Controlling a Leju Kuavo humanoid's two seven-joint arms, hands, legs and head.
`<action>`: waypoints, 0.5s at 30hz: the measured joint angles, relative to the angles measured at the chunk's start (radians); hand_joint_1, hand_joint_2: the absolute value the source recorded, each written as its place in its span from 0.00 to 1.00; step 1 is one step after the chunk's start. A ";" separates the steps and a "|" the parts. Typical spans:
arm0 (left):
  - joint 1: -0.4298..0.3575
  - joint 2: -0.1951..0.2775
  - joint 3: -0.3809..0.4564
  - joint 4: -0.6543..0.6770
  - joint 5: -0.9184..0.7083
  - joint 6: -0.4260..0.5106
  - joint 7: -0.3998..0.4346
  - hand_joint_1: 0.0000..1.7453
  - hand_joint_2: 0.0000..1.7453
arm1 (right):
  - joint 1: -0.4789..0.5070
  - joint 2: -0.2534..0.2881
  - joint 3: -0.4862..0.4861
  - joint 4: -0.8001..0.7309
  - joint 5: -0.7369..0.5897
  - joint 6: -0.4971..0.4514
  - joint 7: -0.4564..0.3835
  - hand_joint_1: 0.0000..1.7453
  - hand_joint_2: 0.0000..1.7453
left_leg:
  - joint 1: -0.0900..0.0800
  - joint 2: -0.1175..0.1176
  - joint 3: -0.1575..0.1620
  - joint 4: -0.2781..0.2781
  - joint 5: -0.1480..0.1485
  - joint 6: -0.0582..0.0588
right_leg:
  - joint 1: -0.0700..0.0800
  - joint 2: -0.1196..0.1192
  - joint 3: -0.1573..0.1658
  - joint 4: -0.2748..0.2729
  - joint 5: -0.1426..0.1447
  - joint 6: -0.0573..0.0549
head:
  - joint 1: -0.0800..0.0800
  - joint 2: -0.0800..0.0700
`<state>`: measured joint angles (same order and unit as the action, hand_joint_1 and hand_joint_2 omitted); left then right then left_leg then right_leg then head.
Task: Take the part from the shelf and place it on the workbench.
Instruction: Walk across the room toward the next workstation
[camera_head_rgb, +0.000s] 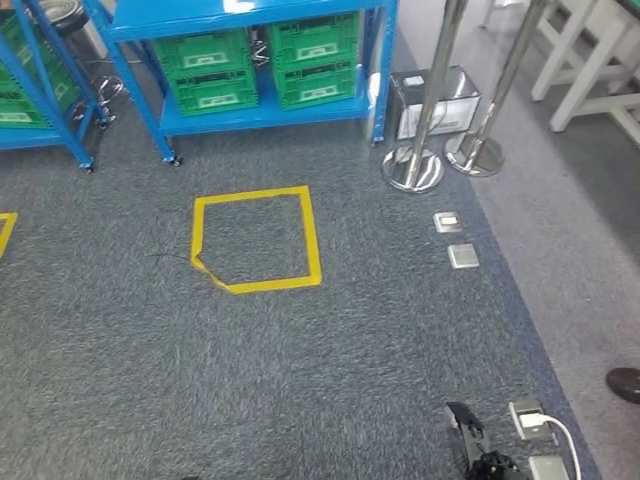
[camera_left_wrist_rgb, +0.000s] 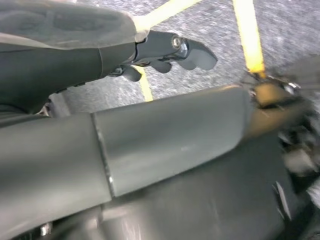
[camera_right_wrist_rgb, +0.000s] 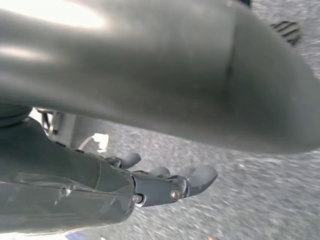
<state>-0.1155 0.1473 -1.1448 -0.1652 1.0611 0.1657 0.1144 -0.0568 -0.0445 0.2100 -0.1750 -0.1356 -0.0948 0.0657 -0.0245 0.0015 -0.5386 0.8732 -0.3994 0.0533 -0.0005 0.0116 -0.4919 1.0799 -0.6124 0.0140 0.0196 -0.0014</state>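
Note:
A blue shelf (camera_head_rgb: 256, 112) stands at the far side of the grey carpet, with green crates (camera_head_rgb: 215, 70) on its lowest level; what lies inside them is hidden. My right hand (camera_head_rgb: 472, 445) hangs low at the near right in the head view, dark and holding nothing. The right wrist view shows that right hand (camera_right_wrist_rgb: 166, 182) with fingers stretched out over the carpet. In the left wrist view my left hand (camera_left_wrist_rgb: 166, 50) also hangs with fingers extended and nothing in them, above yellow floor tape.
A yellow tape square (camera_head_rgb: 256, 240) marks the carpet before the shelf. Two steel post bases (camera_head_rgb: 413, 168) and a cardboard box (camera_head_rgb: 434, 100) stand to the right. Floor sockets (camera_head_rgb: 455, 240) and a white cable (camera_head_rgb: 562, 440) lie near. White table legs (camera_head_rgb: 589, 70) are far right. Another blue rack (camera_head_rgb: 38, 90) is left.

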 joint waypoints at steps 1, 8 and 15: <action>-0.001 -0.003 0.000 0.000 0.000 0.000 0.000 0.00 0.00 | -0.001 0.000 0.000 0.000 0.000 0.000 0.000 0.00 0.00 | 0.003 0.000 0.011 -0.002 -0.007 -0.001 | -0.005 0.000 -0.043 0.069 -0.021 0.007 | 0.003 0.000; 0.002 -0.009 0.000 0.000 0.003 0.000 0.000 0.00 0.00 | 0.003 -0.002 0.001 0.001 0.005 0.001 -0.003 0.00 0.00 | 0.030 -0.007 0.067 0.045 -0.090 -0.048 | -0.039 -0.007 -0.066 -0.073 0.152 0.057 | 0.026 0.000; -0.004 -0.008 0.000 0.000 0.003 0.002 0.000 0.00 0.00 | 0.001 -0.002 0.001 0.001 0.005 0.002 -0.004 0.00 0.00 | 0.033 -0.006 -0.013 0.205 -0.167 -0.080 | -0.031 -0.003 -0.043 -0.087 0.117 -0.001 | -0.002 0.000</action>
<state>-0.1194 0.1392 -1.1452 -0.1648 1.0637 0.1676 0.1143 -0.0557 -0.0469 0.2110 -0.1740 -0.1309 -0.0928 0.0612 0.0081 -0.0046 -0.5518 1.0778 -0.5659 -0.0267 -0.0316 0.0081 -0.5349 0.9933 -0.4957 0.0129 0.0180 -0.0013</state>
